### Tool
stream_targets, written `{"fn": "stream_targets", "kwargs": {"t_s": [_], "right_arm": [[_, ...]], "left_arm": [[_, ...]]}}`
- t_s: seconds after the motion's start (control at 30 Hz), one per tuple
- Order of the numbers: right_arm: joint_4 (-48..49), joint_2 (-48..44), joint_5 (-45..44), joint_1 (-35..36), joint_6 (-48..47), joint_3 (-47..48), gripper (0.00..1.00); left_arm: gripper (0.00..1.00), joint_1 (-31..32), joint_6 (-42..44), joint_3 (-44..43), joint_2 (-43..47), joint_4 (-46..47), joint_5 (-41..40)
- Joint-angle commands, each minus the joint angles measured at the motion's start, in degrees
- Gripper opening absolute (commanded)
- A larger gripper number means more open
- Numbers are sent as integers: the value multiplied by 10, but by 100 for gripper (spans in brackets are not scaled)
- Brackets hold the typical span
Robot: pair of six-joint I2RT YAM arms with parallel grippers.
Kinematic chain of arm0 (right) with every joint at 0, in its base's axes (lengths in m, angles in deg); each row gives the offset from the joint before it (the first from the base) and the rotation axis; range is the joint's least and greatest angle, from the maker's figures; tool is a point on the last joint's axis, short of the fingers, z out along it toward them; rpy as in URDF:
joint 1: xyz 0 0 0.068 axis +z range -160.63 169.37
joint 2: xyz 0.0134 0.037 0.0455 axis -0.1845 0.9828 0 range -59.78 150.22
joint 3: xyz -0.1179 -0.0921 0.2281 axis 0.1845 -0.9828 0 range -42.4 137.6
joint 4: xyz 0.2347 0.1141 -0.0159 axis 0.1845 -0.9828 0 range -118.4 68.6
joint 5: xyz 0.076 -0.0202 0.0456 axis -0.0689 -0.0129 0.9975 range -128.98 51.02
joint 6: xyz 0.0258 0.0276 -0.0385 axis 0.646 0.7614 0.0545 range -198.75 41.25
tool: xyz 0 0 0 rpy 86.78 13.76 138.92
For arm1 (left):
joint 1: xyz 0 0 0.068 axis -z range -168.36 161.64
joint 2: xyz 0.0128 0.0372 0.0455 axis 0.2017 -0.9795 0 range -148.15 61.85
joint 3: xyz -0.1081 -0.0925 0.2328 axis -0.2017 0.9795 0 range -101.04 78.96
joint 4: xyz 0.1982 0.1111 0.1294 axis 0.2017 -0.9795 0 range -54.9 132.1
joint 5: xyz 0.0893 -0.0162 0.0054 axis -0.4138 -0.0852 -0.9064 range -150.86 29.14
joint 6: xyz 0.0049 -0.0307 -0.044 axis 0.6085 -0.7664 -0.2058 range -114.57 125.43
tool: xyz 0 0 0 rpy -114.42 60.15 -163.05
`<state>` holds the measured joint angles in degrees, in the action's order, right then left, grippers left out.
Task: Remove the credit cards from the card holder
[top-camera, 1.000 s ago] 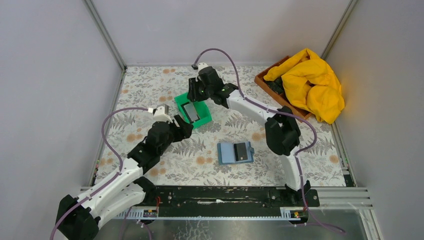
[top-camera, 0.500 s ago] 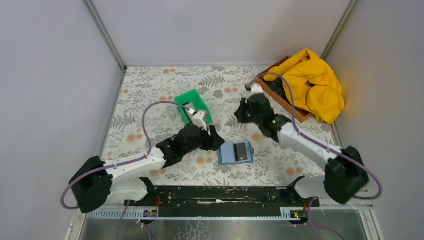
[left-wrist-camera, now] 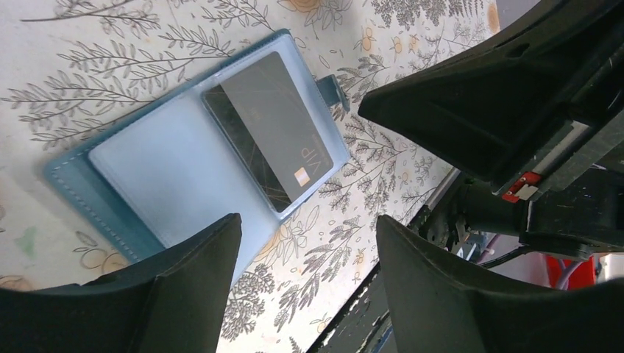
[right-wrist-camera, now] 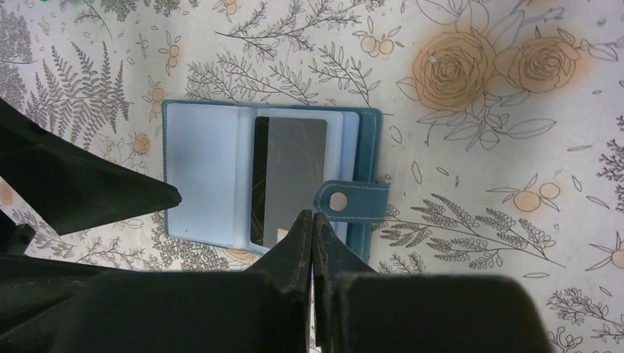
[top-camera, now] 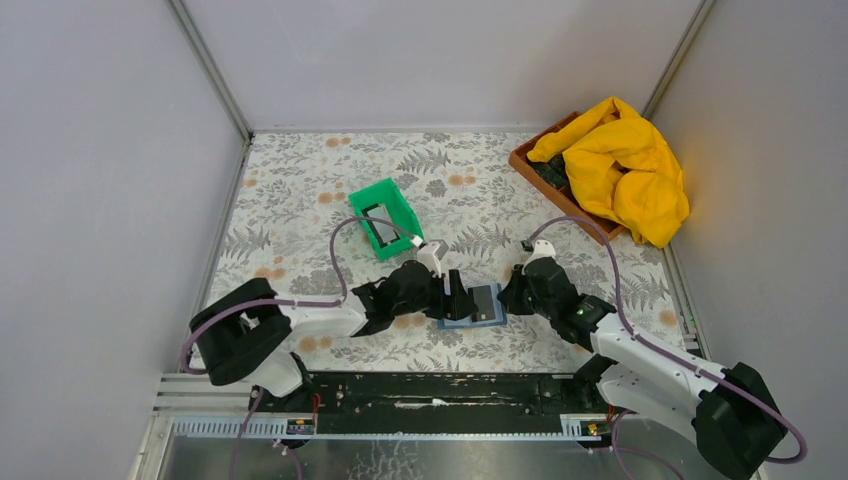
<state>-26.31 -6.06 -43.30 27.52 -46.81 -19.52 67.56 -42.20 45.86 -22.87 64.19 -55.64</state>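
Released left pincer (left-wrist-camera: 309, 220) flanks card holder (right-wrist-camera: 206, 176), likely to steady it; empty clenched right pincer (right-wrist-camera: 313, 217) overhangs holder's right edge.

Bright, even light casts faint soft shadows on the table (top-camera: 300, 190); close wrist-view fingers (left-wrist-camera: 471, 294) look dark and slightly blurred.

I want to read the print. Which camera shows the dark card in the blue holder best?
The left wrist view: the card lies uncovered, its print readable. The right wrist view shows it, one corner behind the right gripper. The top view shows it tiny.
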Motion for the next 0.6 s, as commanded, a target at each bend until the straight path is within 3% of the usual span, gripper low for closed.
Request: {"fn": "stream_targets", "kwargs": {"t_s": [0.0,0.37,0.57], "right_arm": [[-1,-22,-15,5,25,-22,0],[28,1,-8,5,28,-56,0],[-1,-39,-10,5,11,-36,0]], "left_arm": [[75,10,-36,-10,-33,91,14],[77,13,-38,-24,-99,118,13],[77,12,-35,-18,-101,112,-4]]}}
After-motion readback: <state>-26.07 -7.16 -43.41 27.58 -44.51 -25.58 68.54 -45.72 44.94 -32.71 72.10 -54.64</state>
